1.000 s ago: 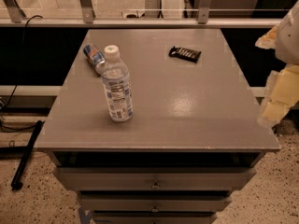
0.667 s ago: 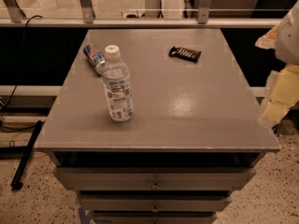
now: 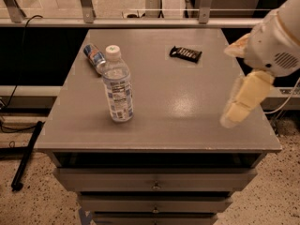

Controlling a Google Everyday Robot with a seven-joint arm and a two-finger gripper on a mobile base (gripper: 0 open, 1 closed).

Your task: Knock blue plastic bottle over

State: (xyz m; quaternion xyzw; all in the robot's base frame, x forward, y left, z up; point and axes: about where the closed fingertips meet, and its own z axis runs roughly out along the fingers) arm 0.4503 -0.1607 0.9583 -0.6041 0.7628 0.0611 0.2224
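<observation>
The robot's arm (image 3: 274,41) enters from the upper right and is cut off by the frame edge, so only its white wrist housing shows. Below it the cream-coloured gripper (image 3: 234,114) hangs over the right side of the grey table (image 3: 178,125), tip pointing down and left. From this angle its two fingers show spread wide apart, so I can tell that it is open; it holds nothing that can be seen.

A blue-and-silver can (image 3: 95,57) lies on its side in the upper left of the tabletop, its near end hidden behind the bottle. The print on a flat black packet (image 3: 186,54), upper centre, is unreadable.

The blue plastic bottle (image 3: 117,86) stands upright on the left half of the table, well apart from the gripper. It is clear plastic with a white screw cap and a white label with blue squares; the label text is too small to make out.
</observation>
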